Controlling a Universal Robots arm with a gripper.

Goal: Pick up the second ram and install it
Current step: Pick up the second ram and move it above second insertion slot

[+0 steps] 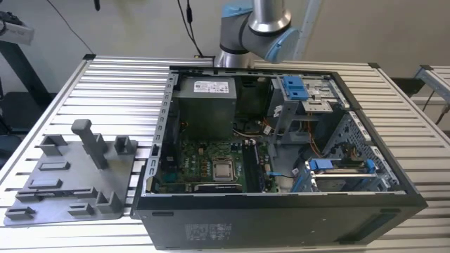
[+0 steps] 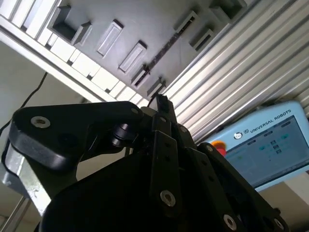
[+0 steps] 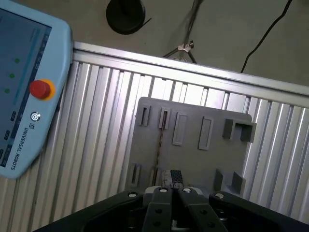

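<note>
gripper (image 3: 175,178) narrow, empty over the gray plastic tray (image 3: 193,169); we fear it clips the thin dark memory stick (image 3: 159,142) unless widened.

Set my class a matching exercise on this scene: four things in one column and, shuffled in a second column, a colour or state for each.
Things
1. tray
2. computer case
3. pendant button
4. second ram

Descriptions
a. red
b. black, opened, circuit board showing
c. thin, dark, resting in the tray
d. gray, with raised blocks

Pairs: 1-d; 2-b; 3-a; 4-c
</note>
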